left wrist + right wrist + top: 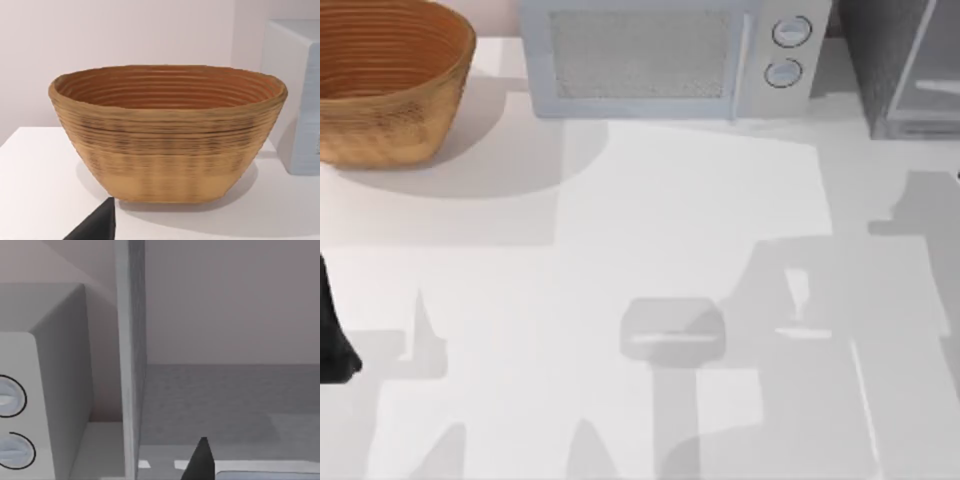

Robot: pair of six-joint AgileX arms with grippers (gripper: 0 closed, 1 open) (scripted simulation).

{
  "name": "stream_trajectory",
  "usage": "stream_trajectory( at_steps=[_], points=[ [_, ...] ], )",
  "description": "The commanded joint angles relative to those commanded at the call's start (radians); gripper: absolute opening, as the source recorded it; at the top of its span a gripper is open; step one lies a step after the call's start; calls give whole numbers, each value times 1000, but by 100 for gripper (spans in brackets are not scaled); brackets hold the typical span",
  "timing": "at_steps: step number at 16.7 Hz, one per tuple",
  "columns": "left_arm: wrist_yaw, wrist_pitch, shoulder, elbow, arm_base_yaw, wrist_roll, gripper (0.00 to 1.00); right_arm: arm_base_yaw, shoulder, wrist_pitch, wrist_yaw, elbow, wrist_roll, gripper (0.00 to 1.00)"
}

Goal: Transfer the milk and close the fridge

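Observation:
The fridge (pixel 900 70) stands at the table's back right corner, a grey speckled cabinet with a pale panel. In the right wrist view its pale frame edge (pixel 131 365) rises close by, with a grey speckled surface beyond it. My right gripper (pixel 200 462) sits just in front of that surface. The milk is out of view. My left arm (pixel 332 340) is parked at the table's left edge, and my left gripper (pixel 95 227) faces the basket from a distance.
A woven brown basket (pixel 380 80) sits at the back left. A light grey microwave (pixel 665 55) with two round knobs (pixel 790 32) stands at the back centre, right beside the fridge. Arm shadows fall across the white table (pixel 620 240).

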State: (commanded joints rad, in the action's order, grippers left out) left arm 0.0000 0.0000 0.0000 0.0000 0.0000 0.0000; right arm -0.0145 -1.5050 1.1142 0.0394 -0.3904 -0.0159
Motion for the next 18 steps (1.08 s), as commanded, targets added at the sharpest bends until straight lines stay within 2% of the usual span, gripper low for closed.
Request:
stream_trajectory(
  at_steps=[4,7,15,18],
  points=[
    [0,0,0,0,0,0,100,3,-18,2,0,-18,0,0],
    [0,0,0,0,0,0,100,40,-118,0,-23,-117,4,0],
    [0,0,0,0,0,0,100,169,-640,-40,-172,-685,6,0],
    [0,0,0,0,0,0,100,206,-768,-60,-217,-821,6,0]
  ],
)
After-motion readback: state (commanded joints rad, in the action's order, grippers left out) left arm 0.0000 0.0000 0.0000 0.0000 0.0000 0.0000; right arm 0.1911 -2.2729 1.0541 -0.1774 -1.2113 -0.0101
